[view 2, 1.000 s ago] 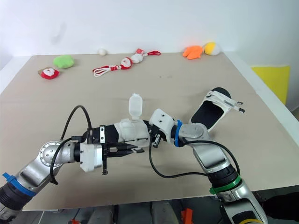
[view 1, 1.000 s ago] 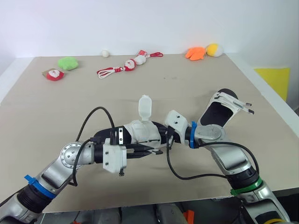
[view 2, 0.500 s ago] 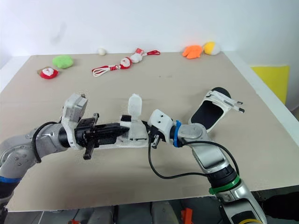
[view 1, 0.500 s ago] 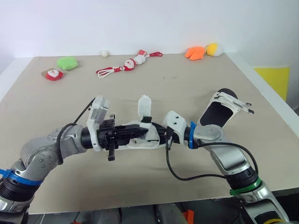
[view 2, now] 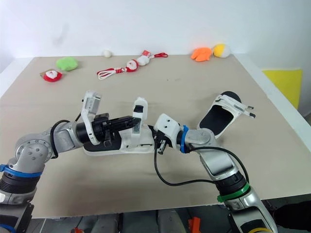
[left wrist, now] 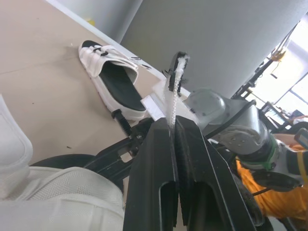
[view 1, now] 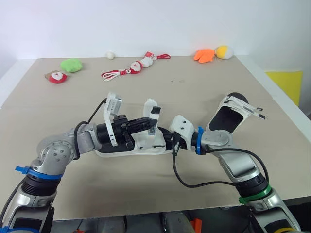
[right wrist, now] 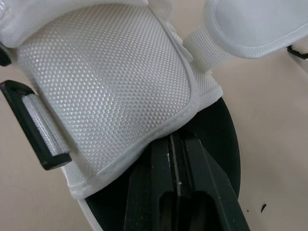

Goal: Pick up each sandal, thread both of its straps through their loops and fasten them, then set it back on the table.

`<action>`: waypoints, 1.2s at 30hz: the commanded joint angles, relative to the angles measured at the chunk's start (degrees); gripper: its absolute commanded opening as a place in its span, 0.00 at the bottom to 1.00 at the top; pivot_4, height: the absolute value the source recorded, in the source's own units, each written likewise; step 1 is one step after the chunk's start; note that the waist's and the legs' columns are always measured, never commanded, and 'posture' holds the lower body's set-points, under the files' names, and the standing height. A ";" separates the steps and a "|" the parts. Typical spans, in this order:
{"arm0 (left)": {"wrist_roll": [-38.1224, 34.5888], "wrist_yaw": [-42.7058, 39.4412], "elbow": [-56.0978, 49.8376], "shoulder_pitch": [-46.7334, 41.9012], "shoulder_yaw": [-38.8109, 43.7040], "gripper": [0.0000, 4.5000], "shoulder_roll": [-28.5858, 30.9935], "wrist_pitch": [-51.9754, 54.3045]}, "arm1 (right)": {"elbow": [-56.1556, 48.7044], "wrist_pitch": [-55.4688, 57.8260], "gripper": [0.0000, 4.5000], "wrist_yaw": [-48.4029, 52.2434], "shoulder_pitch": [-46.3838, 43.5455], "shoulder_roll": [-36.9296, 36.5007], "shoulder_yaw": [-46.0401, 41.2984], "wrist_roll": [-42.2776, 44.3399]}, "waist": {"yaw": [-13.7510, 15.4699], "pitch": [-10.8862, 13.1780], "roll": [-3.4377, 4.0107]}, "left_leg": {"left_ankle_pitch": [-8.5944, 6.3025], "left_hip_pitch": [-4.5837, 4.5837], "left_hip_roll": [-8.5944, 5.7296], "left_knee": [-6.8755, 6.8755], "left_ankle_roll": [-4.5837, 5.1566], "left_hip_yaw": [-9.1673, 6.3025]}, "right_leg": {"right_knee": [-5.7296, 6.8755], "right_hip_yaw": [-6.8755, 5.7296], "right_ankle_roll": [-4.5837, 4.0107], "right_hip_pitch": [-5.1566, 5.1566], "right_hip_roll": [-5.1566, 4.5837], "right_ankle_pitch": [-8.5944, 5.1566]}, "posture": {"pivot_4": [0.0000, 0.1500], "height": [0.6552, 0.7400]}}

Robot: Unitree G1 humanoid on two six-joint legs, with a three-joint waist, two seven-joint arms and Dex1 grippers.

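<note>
bright, even overhead light on the tabletop (view 1: 209, 92), just a soft faint shadow under the sandal (view 1: 150, 143); back wall (view 1: 155, 24) near washed out; left wrist view backlit, window (left wrist: 291, 72) blown white behind the dark left claw (left wrist: 173, 126); right wrist view evenly lit, slight sheen on the mesh

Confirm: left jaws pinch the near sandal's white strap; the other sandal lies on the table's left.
Wrong side: the left eye view shows the other sandal on the right of the table. The jaws of the left gripper do pinch the white strap of the near sandal.
</note>
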 commanded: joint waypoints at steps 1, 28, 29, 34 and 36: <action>-0.65 0.88 1.80 0.02 4.91 0.02 -1.71 0.22 | 0.18 0.47 0.00 -0.38 1.09 -0.34 0.34 -0.55 | 0.01 0.00 0.00 | 0.00 0.00 0.00 0.00 0.00 -0.01 | 0.00 0.00 0.00 0.00 0.00 0.00 | 1.00 1.00; 7.73 -2.87 8.10 3.41 9.73 0.02 -9.29 2.49 | -0.56 1.35 0.00 -0.53 1.19 -0.17 0.53 -0.08 | 0.06 -0.01 -0.01 | 0.00 0.02 -0.02 0.02 0.00 -0.05 | -0.01 -0.01 0.01 0.06 -0.01 0.00 | 1.00 1.00; 6.84 -3.25 7.84 3.18 10.04 0.02 -9.49 3.14 | -0.65 1.41 0.00 -0.53 1.24 -0.19 0.51 -0.06 | 0.06 -0.01 -0.01 | 0.00 0.02 -0.02 0.02 0.00 -0.05 | -0.01 -0.01 0.01 0.06 -0.01 0.00 | 1.00 1.00; 9.94 -3.14 9.78 2.12 9.78 0.02 -10.53 2.78 | -1.01 1.72 0.00 -0.66 1.40 -0.16 0.47 -0.01 | 0.07 -0.01 -0.01 | 0.00 0.01 -0.03 0.03 -0.01 -0.05 | -0.01 -0.01 0.01 0.06 -0.01 0.01 | 1.00 1.00; 10.94 -3.49 10.24 1.99 9.67 0.02 -10.91 2.68 | -1.22 1.86 0.00 -0.74 1.51 -0.13 0.47 0.03 | 0.07 -0.01 -0.01 | 0.00 0.02 -0.03 0.02 -0.01 -0.05 | -0.01 -0.01 0.01 0.07 -0.01 0.01 | 1.00 1.00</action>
